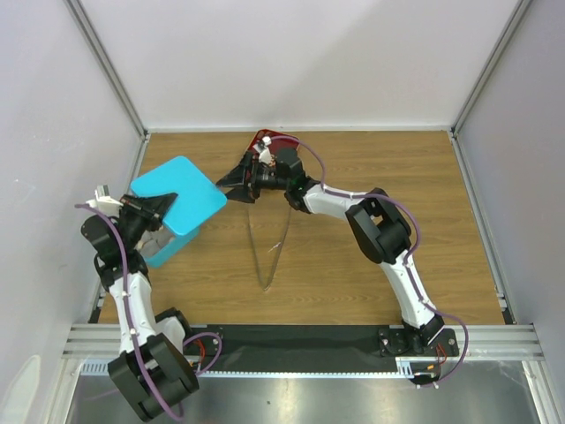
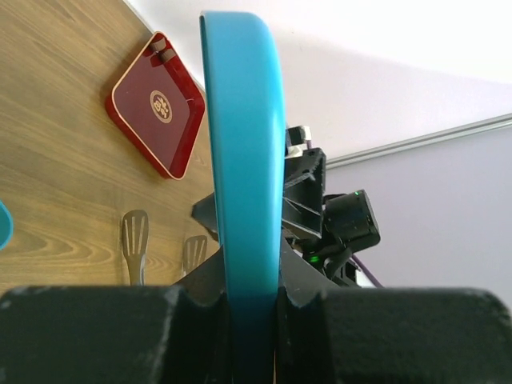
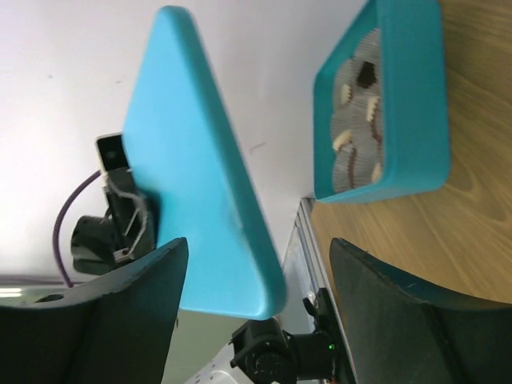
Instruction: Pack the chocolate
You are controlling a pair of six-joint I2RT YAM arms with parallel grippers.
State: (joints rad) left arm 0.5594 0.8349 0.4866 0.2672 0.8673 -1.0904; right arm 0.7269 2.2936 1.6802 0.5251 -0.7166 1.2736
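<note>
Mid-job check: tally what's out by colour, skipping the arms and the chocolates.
Teal: 2, the lid and the box
Red: 1, the tray
Silver: 1, the tongs
Total: 4

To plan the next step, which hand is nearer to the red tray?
Right. The right hand is close beside the red tray; the left hand is far left, gripping the teal lid.

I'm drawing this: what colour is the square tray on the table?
The tray is dark red with a gold emblem; clearest in the left wrist view.
</note>
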